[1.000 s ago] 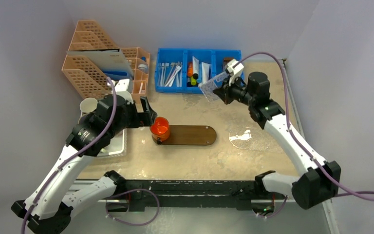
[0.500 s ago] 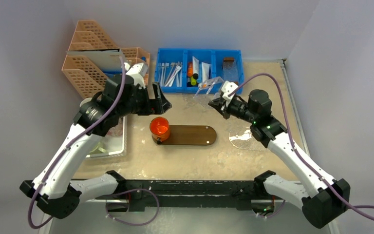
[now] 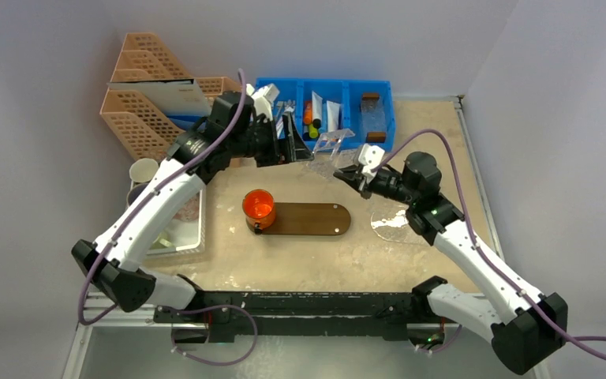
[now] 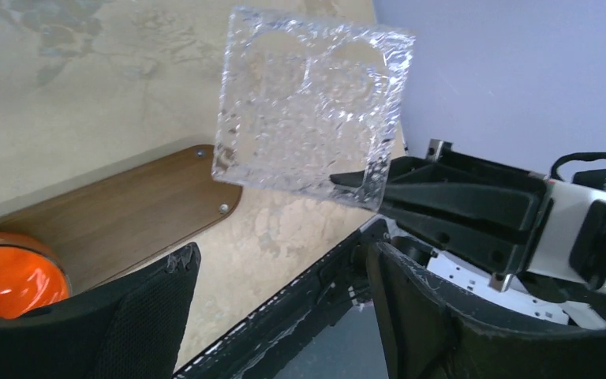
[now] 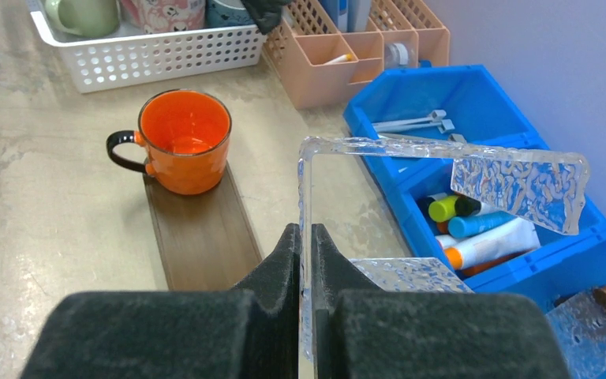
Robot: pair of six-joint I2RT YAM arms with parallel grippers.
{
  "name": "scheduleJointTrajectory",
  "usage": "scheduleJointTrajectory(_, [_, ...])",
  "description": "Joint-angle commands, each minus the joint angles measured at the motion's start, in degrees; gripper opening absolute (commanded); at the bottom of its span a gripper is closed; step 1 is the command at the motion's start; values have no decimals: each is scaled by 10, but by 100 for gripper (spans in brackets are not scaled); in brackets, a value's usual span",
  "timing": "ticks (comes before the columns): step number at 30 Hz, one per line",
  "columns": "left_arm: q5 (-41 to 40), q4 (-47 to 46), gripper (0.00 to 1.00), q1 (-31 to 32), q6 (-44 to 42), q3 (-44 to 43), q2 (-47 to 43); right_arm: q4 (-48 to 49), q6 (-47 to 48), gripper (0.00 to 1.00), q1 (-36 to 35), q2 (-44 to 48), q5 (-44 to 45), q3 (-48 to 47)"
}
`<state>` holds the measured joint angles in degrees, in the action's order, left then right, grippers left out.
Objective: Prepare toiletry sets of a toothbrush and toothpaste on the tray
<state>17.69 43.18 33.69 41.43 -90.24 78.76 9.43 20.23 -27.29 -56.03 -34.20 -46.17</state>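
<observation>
One flat dark brown wooden tray with rounded ends lies mid-table. One orange glazed mug with a black handle stands on its left end.

One blue plastic bin with three compartments sits at the far edge. Its left compartment holds several slim white-handled toothbrushes, too overlapped to count. The middle one holds two small pale squeeze tubes beside a few brightly coloured tubes. All of these lie well apart from the tray. Print on the tubes is too small to read.

The left gripper hangs in front of the bin, its jaws spread. The right gripper has its jaws pinching one clear, ripple-textured bent plastic piece, held in the air between bin and tray and partly screening the middle compartment in the right wrist view.

Peach perforated organisers and one white perforated basket with several cups stand on the left. One clear round disc lies to the right of the tray.
</observation>
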Motion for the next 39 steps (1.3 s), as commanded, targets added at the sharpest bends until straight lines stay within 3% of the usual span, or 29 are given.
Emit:
scheduleJointTrajectory(1, [56, -61, 74, -8, 25, -33, 16, 79, 16, 0, -2, 15, -36, 23])
scheduleJointTrajectory(11, [88, -13, 57, -19, -12, -89, 80, 129, -6, 0, -2, 14, -54, 52])
scheduleJointTrajectory(18, [109, -16, 51, -19, -12, -84, 102, 131, -2, 0, -2, 27, -50, 61])
scheduleJointTrajectory(39, [213, -157, 51, -5, 88, -16, 103, 99, 12, 0, -2, 37, -49, 58])
